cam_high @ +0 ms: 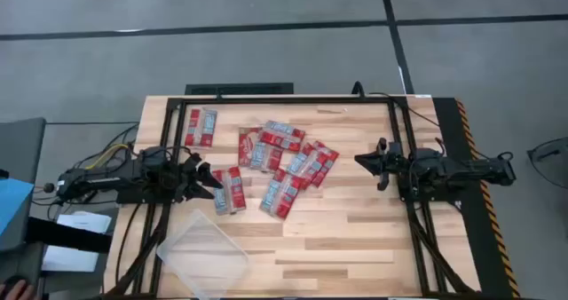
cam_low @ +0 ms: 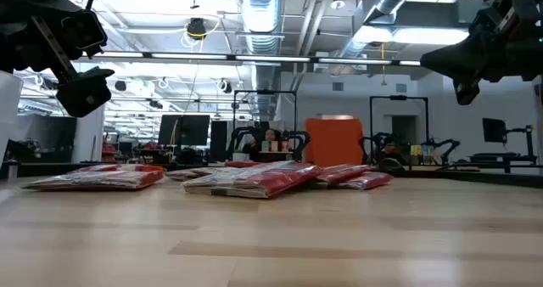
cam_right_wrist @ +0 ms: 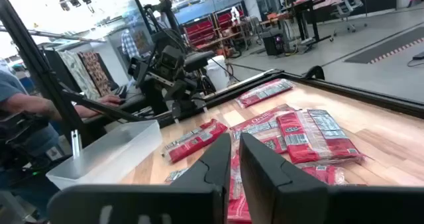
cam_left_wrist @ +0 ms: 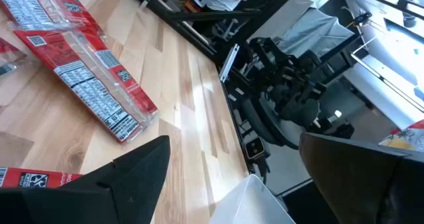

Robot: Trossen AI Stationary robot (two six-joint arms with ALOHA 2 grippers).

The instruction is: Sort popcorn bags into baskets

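Red popcorn bags with pale middle panels lie flat on the wooden table: a loose overlapping pile [cam_high: 286, 162] at the centre, one near the far left, and another just right of my left gripper. The clear tray [cam_high: 203, 251] sits near the front left corner. My left gripper [cam_high: 211, 177] hangs open above the table between the tray and the nearest bag, touching nothing; its fingers stand wide apart in the left wrist view [cam_left_wrist: 233, 144]. My right gripper [cam_high: 359, 160] hovers slightly open to the right of the pile [cam_right_wrist: 291, 134], pointing at it.
A black metal frame [cam_high: 266, 99] runs around the tabletop, with both arm bases mounted on its sides. Bare wood [cam_high: 355, 238] stretches across the near right part of the table. A person's arm [cam_right_wrist: 26, 108] shows beyond the left edge, near papers [cam_high: 75, 238].
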